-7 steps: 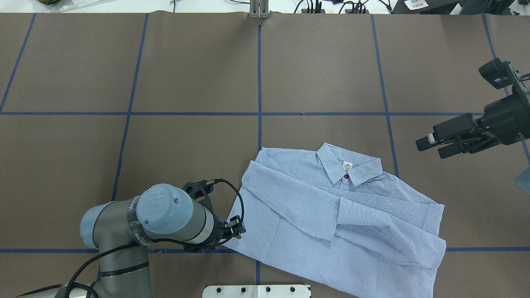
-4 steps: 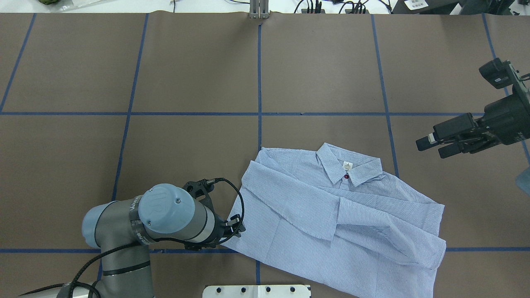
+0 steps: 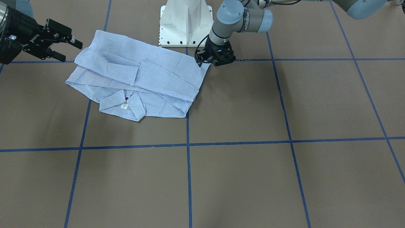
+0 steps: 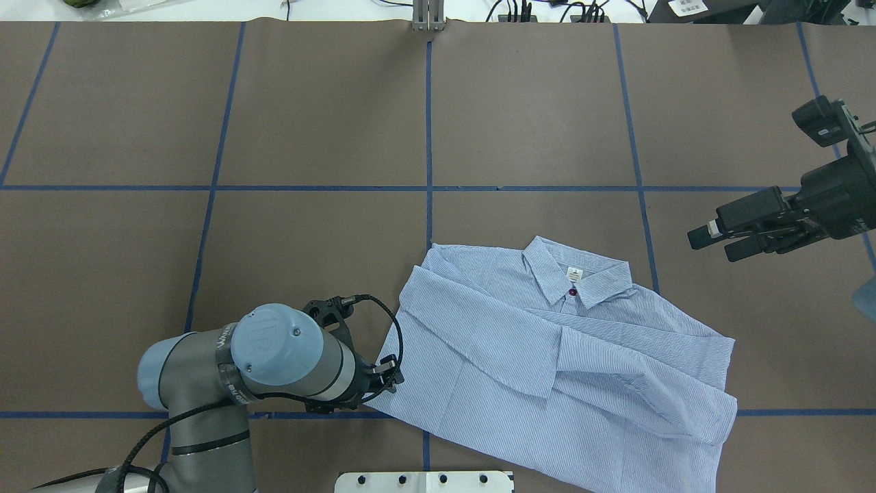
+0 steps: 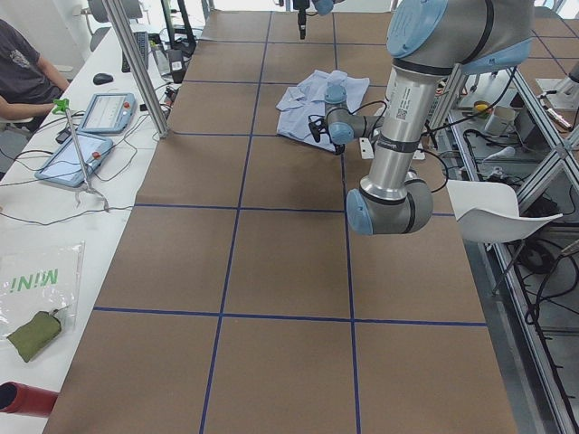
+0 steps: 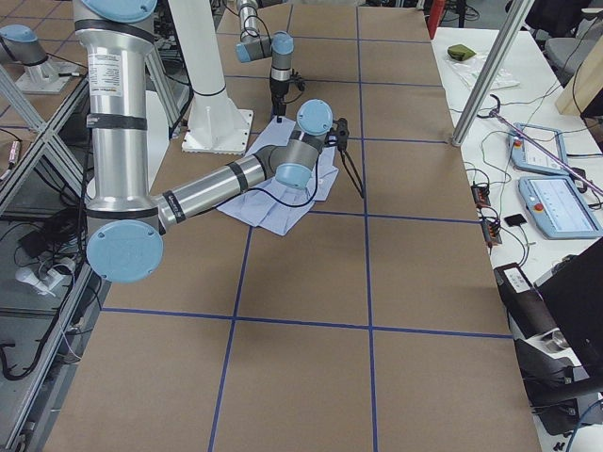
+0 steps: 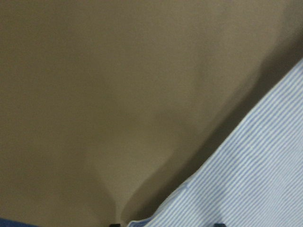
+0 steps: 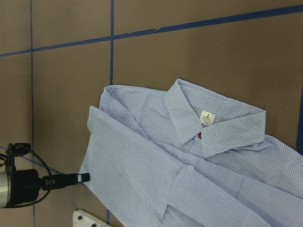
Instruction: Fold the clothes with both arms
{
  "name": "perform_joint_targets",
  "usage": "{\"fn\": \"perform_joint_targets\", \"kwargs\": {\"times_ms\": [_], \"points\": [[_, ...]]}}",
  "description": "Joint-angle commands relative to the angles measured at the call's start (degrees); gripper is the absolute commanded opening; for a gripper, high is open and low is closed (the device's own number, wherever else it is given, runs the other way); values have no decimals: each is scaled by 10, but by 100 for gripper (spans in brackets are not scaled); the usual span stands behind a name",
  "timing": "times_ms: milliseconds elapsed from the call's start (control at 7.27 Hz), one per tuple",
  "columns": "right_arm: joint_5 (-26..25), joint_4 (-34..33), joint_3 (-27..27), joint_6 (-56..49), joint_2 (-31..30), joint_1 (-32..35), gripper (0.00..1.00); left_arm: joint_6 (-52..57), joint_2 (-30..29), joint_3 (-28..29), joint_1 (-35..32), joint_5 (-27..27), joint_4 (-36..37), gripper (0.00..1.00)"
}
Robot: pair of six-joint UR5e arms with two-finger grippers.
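Observation:
The light blue striped shirt (image 4: 547, 363) lies partly folded on the brown table, collar away from the robot, sleeves laid across the front; it also shows in the front-facing view (image 3: 142, 82) and the right wrist view (image 8: 189, 175). My left gripper (image 4: 390, 380) is low at the shirt's near left corner (image 3: 201, 61). In the left wrist view the hem (image 7: 255, 179) runs between two fingertips that stand apart, so the gripper is open. My right gripper (image 4: 708, 244) hovers open and empty to the right of the shirt, off the cloth (image 3: 71, 50).
The white pedestal base (image 3: 185, 22) stands just behind the shirt's near edge. Blue tape lines (image 4: 429, 137) grid the table. A side bench with tablets (image 5: 99, 113) and a seated person (image 5: 23, 72) runs along the far edge.
My left arm has crept slightly right toward the shirt's corner. The shirt and the right arm have not moved.

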Motion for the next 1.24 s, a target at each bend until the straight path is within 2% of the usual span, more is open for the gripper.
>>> {"fn": "perform_joint_targets", "kwargs": {"times_ms": [0,275,550,688,1100], "points": [[0,-2,0,0,-1,0,100,0,0,0,0,0,0,37],[0,-2,0,0,-1,2,100,1,0,-4,0,-3,0,0],[0,-2,0,0,-2,8,100,1,0,-15,-5,-5,0,0],[0,-2,0,0,-2,12,100,1,0,-18,-29,-5,1,0],[-11,-2,-4,-1,-2,22,100,47,-14,-4,-145,-3,11,0]]}}
